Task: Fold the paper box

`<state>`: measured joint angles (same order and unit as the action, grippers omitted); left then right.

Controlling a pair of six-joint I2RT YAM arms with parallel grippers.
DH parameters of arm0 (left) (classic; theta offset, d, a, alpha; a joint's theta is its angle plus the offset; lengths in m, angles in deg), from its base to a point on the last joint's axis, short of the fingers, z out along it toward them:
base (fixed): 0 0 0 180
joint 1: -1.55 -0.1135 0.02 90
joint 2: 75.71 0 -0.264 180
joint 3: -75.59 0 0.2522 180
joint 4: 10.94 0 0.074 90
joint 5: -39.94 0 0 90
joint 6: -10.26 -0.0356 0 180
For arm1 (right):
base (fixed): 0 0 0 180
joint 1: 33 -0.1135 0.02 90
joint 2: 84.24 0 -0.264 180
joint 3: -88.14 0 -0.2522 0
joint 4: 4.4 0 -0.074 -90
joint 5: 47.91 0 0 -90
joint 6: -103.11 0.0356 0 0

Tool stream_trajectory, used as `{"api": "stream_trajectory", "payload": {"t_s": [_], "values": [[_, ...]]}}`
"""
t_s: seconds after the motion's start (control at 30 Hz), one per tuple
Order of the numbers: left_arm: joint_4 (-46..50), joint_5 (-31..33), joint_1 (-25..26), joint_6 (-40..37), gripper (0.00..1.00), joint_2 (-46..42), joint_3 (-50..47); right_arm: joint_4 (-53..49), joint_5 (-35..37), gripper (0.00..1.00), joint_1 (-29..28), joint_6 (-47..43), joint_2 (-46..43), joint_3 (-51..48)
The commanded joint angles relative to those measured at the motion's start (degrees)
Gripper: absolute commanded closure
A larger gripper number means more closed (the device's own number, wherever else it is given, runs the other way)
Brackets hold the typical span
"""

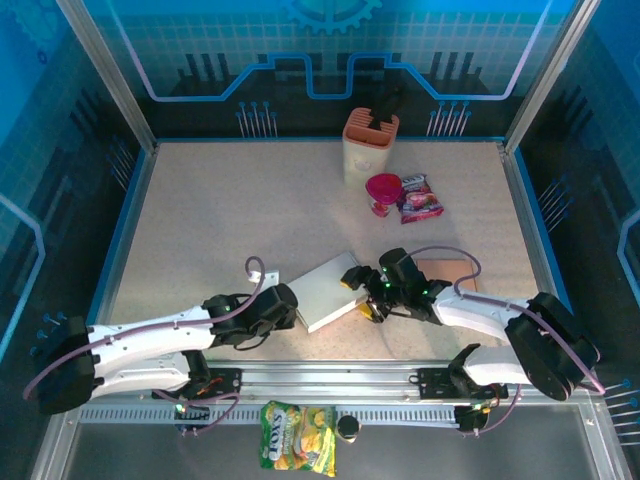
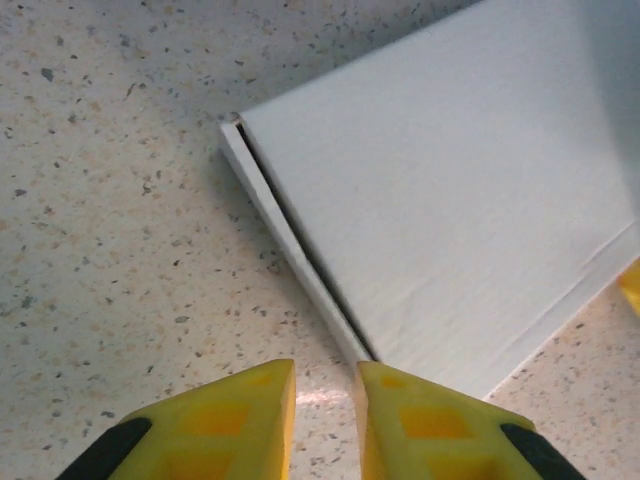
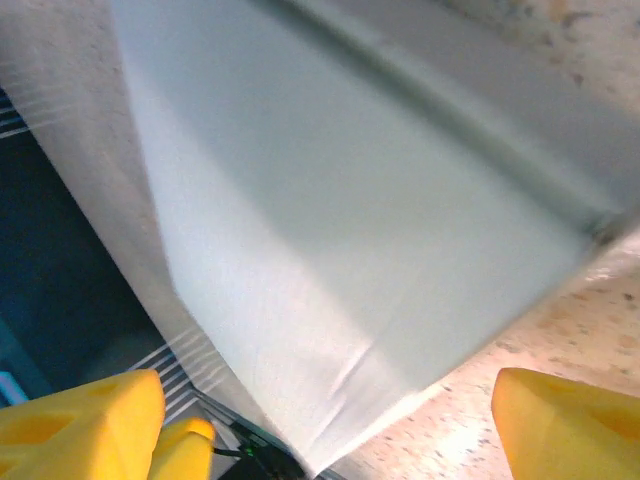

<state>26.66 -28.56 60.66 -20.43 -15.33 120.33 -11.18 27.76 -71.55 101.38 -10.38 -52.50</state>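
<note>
The paper box point(image 1: 328, 290) is a flat, white, matte rectangle with crisp edges, lying just below the middle of the top view on a beige, speckled table point(image 1: 230, 210) with a stone-like finish. In the left wrist view the box point(image 2: 450, 200) fills the upper right, smooth and pale, with a thin dark seam along its lower-left edge where a narrow side strip meets the top panel. In the right wrist view the box point(image 3: 350, 230) looks soft and blurred, with one faint crease near its lower corner. The left gripper point(image 1: 290, 305) sits at the box's lower-left corner; its blocky yellow fingers point(image 2: 240, 420) stand a narrow gap apart with nothing between them, and the box's edge ends just ahead of the right fingertip. The right gripper point(image 1: 362, 290) is at the box's right end; its yellow fingers point(image 3: 80, 420) stand wide apart at the bottom corners of the frame, the box's corner between them, neither pad pressing on it.
</note>
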Motion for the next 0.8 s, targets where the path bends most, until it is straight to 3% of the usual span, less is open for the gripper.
{"api": "stream_trajectory", "payload": {"t_s": [0.0,0.3,0.33,0.37,0.43,0.53,0.77], "values": [[-2.0,1.4,0.3,1.3,0.74,-1.2,-0.4,-5.0,-1.4,0.13,0.9,-4.3,-2.2,-0.4],[1.6,0.9,0.2,1.9,0.60,-7.6,0.7,-18.3,4.1,0.14,3.7,-16.2,-13.5,2.1],[2.7,1.2,0.0,1.3,0.57,-8.5,1.2,-20.4,5.4,0.13,4.1,-19.3,-15.1,3.3],[3.9,1.3,-0.8,0.4,0.52,-9.5,1.9,-22.7,7.1,0.04,4.6,-24.2,-16.5,4.8],[4.8,-1.6,-5.1,-1.9,0.44,-12.2,2.1,-29.1,12.1,0.00,5.5,-32.1,-19.8,8.2],[4.2,-11.1,-15.5,-6.1,0.44,-16.5,1.3,-32.8,14.6,0.00,8.8,-41.4,-23.8,10.7],[7.4,-19.6,-28.4,-11.3,0.37,-19.4,2.6,-41.9,19.4,0.00,17.1,-46.3,-26.9,14.5]]}}
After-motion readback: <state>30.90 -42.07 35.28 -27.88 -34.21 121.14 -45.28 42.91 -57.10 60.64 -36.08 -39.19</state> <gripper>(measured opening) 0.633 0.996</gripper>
